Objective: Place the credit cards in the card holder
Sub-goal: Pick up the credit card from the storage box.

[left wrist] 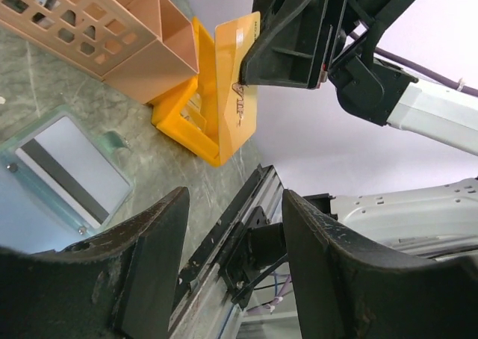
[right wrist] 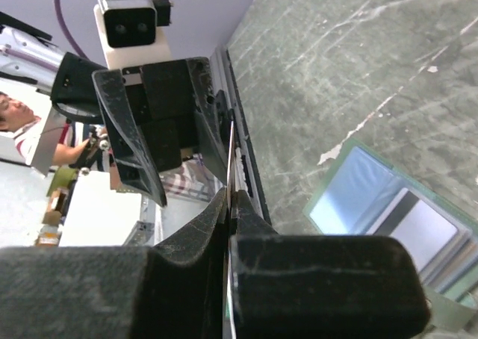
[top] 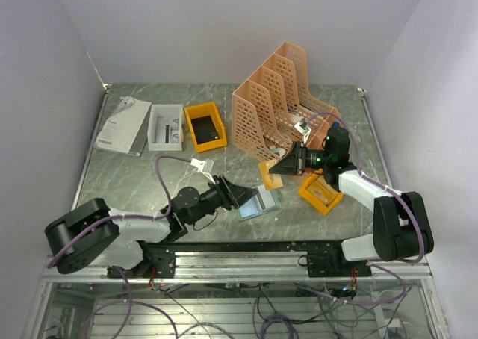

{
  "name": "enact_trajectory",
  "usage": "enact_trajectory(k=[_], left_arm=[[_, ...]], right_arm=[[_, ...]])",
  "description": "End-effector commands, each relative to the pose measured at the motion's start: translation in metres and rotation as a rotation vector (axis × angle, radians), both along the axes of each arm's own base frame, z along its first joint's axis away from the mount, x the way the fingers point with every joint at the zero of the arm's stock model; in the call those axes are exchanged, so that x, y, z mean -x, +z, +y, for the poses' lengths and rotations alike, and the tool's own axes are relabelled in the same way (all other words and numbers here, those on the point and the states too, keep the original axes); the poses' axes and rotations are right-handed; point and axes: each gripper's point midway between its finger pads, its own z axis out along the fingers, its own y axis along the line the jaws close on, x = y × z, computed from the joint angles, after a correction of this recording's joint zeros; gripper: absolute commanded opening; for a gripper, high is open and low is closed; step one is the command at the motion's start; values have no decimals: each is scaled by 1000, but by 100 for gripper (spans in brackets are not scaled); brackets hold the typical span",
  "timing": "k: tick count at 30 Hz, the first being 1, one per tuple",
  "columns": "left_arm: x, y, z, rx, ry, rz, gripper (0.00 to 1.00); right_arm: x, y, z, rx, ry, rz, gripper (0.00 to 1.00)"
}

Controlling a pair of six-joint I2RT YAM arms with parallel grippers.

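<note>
Between the two arms, the card holder (top: 258, 203) lies open and flat on the marble table (top: 142, 178), bluish inside up. Raised above its left edge is the left gripper (top: 240, 194), jaws apart with nothing between them. Up off the table, right of the holder, the right gripper (right wrist: 228, 201) has its jaws clamped on one credit card (left wrist: 237, 92). The card is tan-orange and pinched along one edge, and it shows edge-on between the fingers in the right wrist view. It is clear of the holder, not touching it, and faces the left gripper's open fingers. Behind the card is a yellow bin (left wrist: 183, 119) at the foot of the orange file rack (top: 272, 104). Under the right arm is a second yellow bin (top: 321, 193).
</note>
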Motion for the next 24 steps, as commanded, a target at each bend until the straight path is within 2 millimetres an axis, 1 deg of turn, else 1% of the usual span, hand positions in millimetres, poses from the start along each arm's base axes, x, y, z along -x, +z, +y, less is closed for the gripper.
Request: enact_trajectory(k=[1,5,8,11,15,18,21,24], left_arm=[[-2,25,-19,45,-21,-103,64],[-5,16,-29,48,-25,-90,63],[-6,18,-37,67,-36,-95,63],[-6,25,-45,94,-54,-115,62],[-4,36,-50,142,-74,-145,61],[-4,36,-51,146,-78,-147,59],[-4,37,-51,158,-75,-153,50],[-4,35,-54,159,-83,-154,39]], right_arm=[[7,18,6,-57,42,-51,0],[13,23,10,-66,60,-65,0],[17,27,11,-76,68,-75,0],[18,28,12,-78,73,-79,0],[18,27,12,-76,72,-73,0],[20,27,12,-76,79,-73,0],[22,26,13,-76,85,-76,0],[25,25,13,-76,94,-84,0]])
